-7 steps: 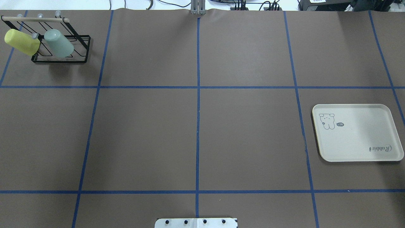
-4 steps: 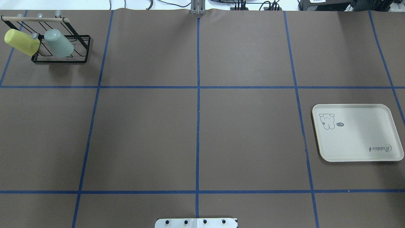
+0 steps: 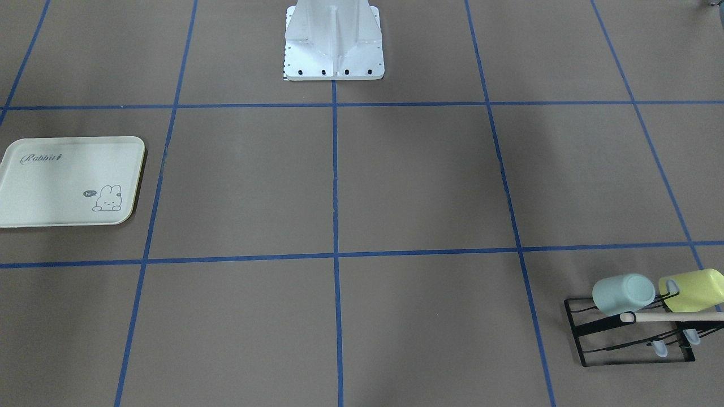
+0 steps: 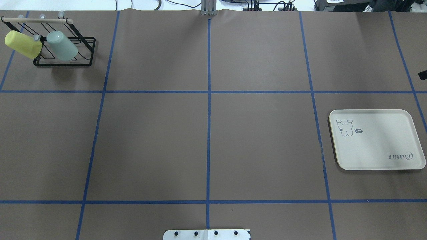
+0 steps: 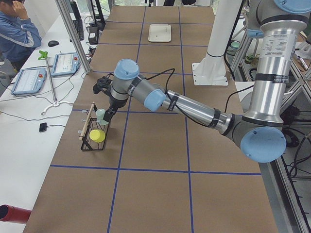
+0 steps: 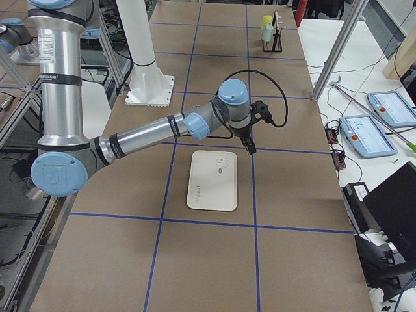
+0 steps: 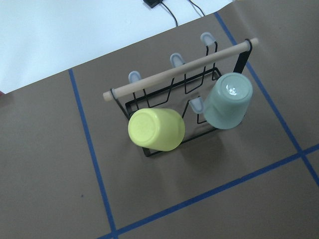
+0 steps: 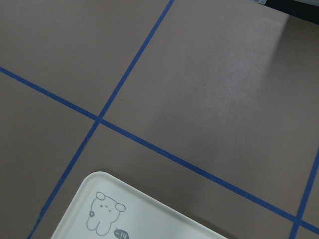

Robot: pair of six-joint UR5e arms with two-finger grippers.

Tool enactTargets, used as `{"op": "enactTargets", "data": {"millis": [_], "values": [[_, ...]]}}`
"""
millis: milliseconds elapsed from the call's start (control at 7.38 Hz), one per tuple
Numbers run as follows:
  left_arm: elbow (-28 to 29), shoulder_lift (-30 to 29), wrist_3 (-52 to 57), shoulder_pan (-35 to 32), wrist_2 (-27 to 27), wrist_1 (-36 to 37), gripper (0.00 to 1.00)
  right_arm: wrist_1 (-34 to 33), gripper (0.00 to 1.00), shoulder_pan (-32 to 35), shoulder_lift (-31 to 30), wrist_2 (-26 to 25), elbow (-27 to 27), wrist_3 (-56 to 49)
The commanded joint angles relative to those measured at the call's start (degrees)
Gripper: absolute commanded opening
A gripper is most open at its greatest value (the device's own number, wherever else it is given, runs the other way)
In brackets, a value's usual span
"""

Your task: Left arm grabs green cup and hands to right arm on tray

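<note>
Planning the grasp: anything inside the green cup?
The green cup hangs mouth-down, tilted, on the rack; only its closed base and side show. Its inside, and any peg in it, is covered.

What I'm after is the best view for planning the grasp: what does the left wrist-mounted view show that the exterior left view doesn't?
Larger and clearer in the wrist view: the closed bases of the green cup and the yellow-green cup facing the camera, plus empty capped pegs. Only exterior left: the left arm stretched out, the left gripper near the rack, the far tray, an operator. Both: the rack with both cups tilted on it.
</note>
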Motion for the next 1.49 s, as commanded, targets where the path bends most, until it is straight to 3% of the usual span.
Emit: {"op": "enactTargets", "data": {"millis": [0,407,678,1085,1356], "values": [[6.0,-7.2,-6.0,5.0,3.4,-0.1,1.00,0.1,1.00,-5.6,3.7,-3.0,-0.1,7.6],[15.0,-15.3,-10.8,10.6,8.1,-0.2,1.00,0.1,1.00,-10.9,9.6,-3.2,-1.0,16.6],[19.3,-17.7,-11.3,13.5,11.4,-0.8,1.00,0.1,1.00,-11.9,10.7,-3.2,-1.3,18.3],[30.5,-20.7,-14.2,16.0,13.5,-10.7,1.00,0.1,1.00,-12.4,11.6,-4.1,-1.8,18.6],[31.1,-21.4,-14.2,16.5,13.4,-10.8,1.00,0.1,1.00,-12.8,12.6,-4.6,-1.7,20.3]]}}
